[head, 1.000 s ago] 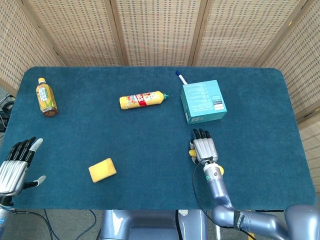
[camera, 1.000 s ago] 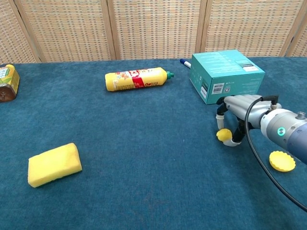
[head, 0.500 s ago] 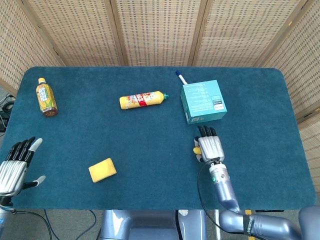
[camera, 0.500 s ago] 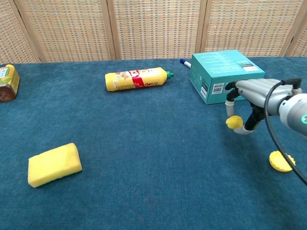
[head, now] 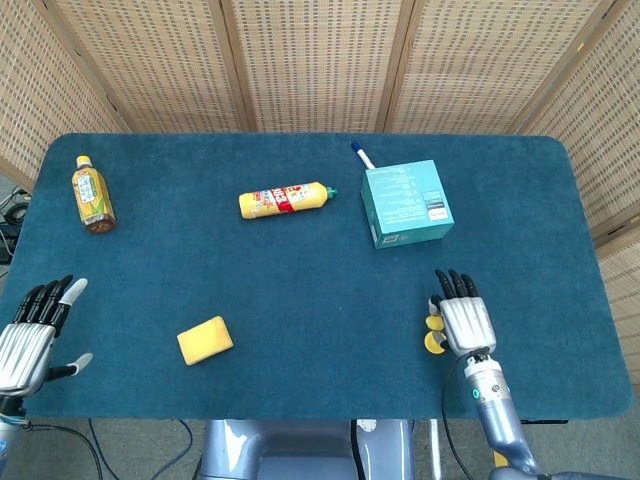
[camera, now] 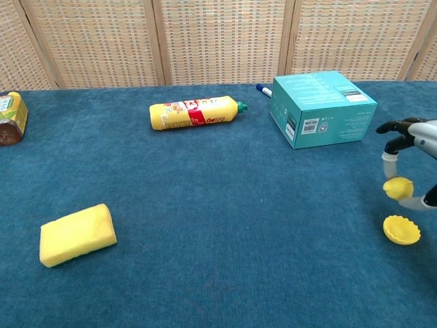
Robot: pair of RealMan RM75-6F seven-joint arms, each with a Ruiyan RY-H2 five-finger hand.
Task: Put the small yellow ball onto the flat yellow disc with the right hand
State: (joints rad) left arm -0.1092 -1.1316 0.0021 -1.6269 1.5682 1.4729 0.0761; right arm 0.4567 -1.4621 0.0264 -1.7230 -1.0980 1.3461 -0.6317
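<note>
We see the right hand (camera: pixel 413 147), cut off at the chest view's edge, pinching the ball (camera: pixel 397 186) just above the disc (camera: pixel 401 229); left hand (head: pixel 28 335) idle, fingers apart.

A blue cloth (head: pixel 300 290) covers the table; a teal box (head: pixel 406 203) sits toward 1 o'clock from the middle, with a pen (head: pixel 361 154) just beyond its far-left corner, at 11 o'clock from it; a yellow bottle (head: pixel 284 199) with a red label lies on its side at 9 o'clock from the box, cap toward the box; a tea bottle (head: pixel 92 194) lies near the left edge at 10 o'clock; a yellow sponge (head: pixel 205 340) lies at 7 o'clock; wicker screens (head: pixel 320 60) stand behind.
</note>
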